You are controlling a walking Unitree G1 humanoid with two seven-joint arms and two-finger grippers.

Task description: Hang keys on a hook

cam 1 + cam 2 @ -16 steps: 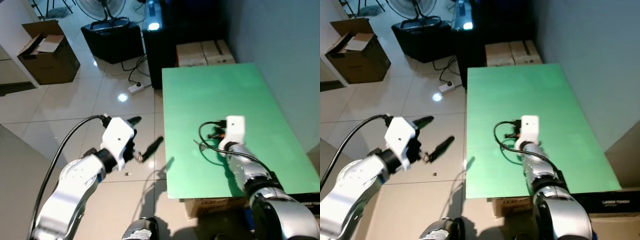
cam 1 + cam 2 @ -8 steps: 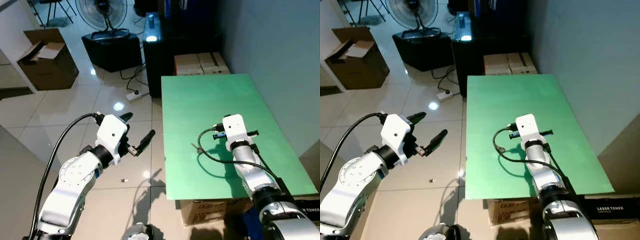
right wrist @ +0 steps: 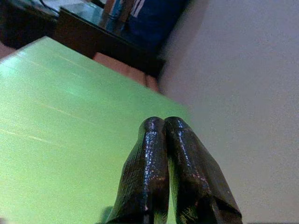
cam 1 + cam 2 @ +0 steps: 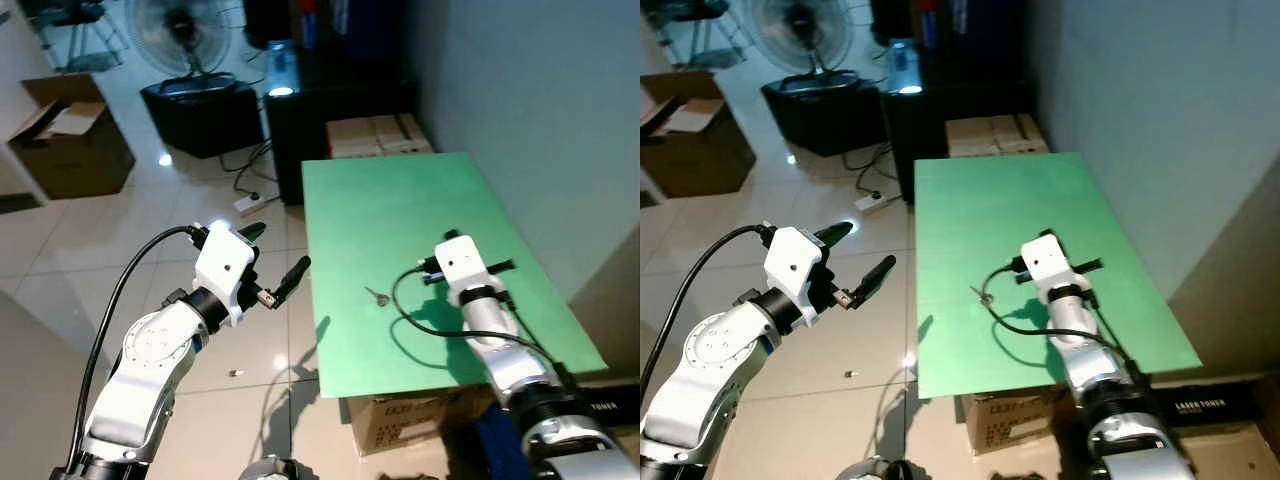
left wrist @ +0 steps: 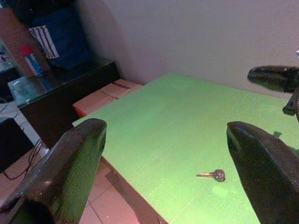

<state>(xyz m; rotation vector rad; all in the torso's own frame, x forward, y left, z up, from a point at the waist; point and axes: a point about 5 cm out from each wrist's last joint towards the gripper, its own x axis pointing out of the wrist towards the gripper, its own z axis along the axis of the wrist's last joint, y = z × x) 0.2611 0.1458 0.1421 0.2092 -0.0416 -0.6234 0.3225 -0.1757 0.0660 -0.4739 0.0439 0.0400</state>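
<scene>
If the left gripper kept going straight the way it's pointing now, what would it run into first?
Probably the green tabletop, near the small metal key lying on it. The left gripper hangs open over the tiled floor, aimed toward the table; nothing shows in between, though depth is uncertain.

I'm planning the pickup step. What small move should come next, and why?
Probably swing the right pincer back toward the key and open it: its fingers are pressed shut over the green table, while the key lies flat, untouched, nearer the left edge. The left pincer hangs open over the floor.
</scene>
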